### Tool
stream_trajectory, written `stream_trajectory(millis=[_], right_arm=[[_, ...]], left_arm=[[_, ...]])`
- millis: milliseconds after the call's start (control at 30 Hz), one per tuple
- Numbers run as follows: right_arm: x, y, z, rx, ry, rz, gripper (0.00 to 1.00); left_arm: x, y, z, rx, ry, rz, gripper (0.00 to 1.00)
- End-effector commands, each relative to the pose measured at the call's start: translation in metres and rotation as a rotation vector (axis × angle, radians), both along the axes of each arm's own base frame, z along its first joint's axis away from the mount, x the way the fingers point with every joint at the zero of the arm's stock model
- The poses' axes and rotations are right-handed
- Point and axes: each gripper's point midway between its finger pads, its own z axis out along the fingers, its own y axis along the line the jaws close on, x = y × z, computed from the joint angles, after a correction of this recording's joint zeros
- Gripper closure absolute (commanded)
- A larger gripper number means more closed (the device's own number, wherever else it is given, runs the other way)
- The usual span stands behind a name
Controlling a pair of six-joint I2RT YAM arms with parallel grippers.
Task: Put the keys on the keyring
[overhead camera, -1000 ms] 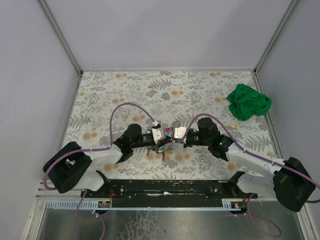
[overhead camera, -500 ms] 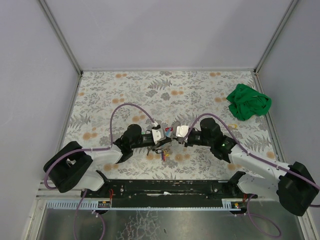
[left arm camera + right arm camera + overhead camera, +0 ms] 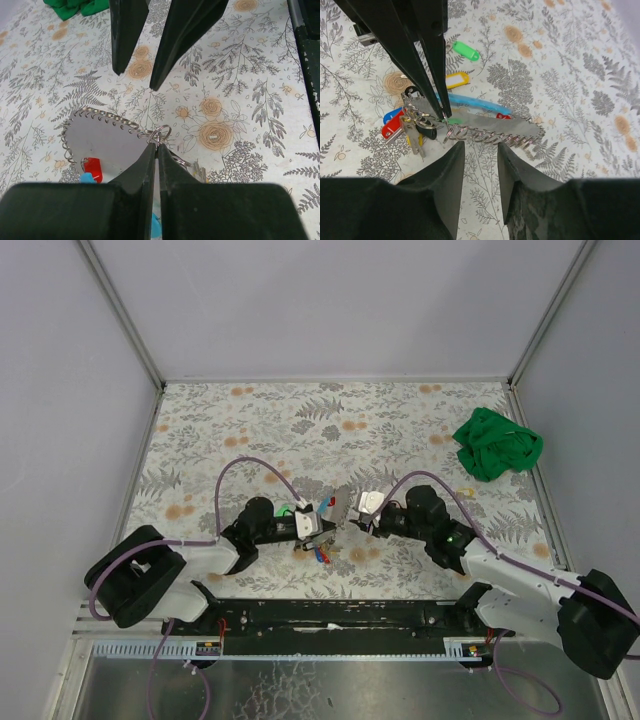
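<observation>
Left gripper (image 3: 156, 146) is clamped on a small metal split ring (image 3: 160, 134), jaws pressed together w/ no gap. The left wrist view shows this grip close up, while the top view gives only a dark cluster at the tips. In the left wrist view, a flat grey tag edged w/ wire coil (image 3: 102, 140) runs from the ring out to the left of the tips. A red plastic tag (image 3: 92, 167) sits by the left finger's flank, & bare metal keys (image 3: 200, 172) sit by the right one. Only the right wrist view shows both keys clearly: a bright green plastic-capped key (image 3: 466, 50) & a yellow plastic-capped key (image 3: 451, 80). Both lie flat on the floral-print table (image 3: 560, 75) beyond the left gripper's fingers. Green one is apart from the bunch. Yellow one's end is hidden behind a finger, so can't tell if it's joined. Right gripper (image 3: 480, 146) is narrowly parted, holding nothing, tips just short of the grey tag. A crumpled green cloth (image 3: 497, 445) lies well beyond & right of it, seen whole only from the top.
</observation>
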Motion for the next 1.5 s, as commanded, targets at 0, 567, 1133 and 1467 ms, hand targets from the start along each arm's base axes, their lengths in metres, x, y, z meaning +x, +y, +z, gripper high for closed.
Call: stream_trajectory(millis=[0, 567, 1133, 1467], right_arm=[[0.0, 0.012, 0.009, 0.06, -0.004, 0.023, 0.6], [-0.004, 0.023, -0.013, 0.061, 0.113, 0.046, 0.52], [0.066, -0.041, -0.013, 0.037, 0.244, -0.626, 0.61], [0.108, -0.144, -0.028, 0.065, 0.377, -1.131, 0.45]], left_arm=[[0.002, -0.004, 0.029, -0.072, -0.157, -0.036, 1.0], [0.0, -0.005, 0.029, -0.081, -0.171, -0.05, 1.0], [0.0, -0.003, 0.031, -0.089, -0.156, -0.038, 1.0], [0.005, -0.003, 0.029, -0.094, -0.127, -0.006, 1.0]])
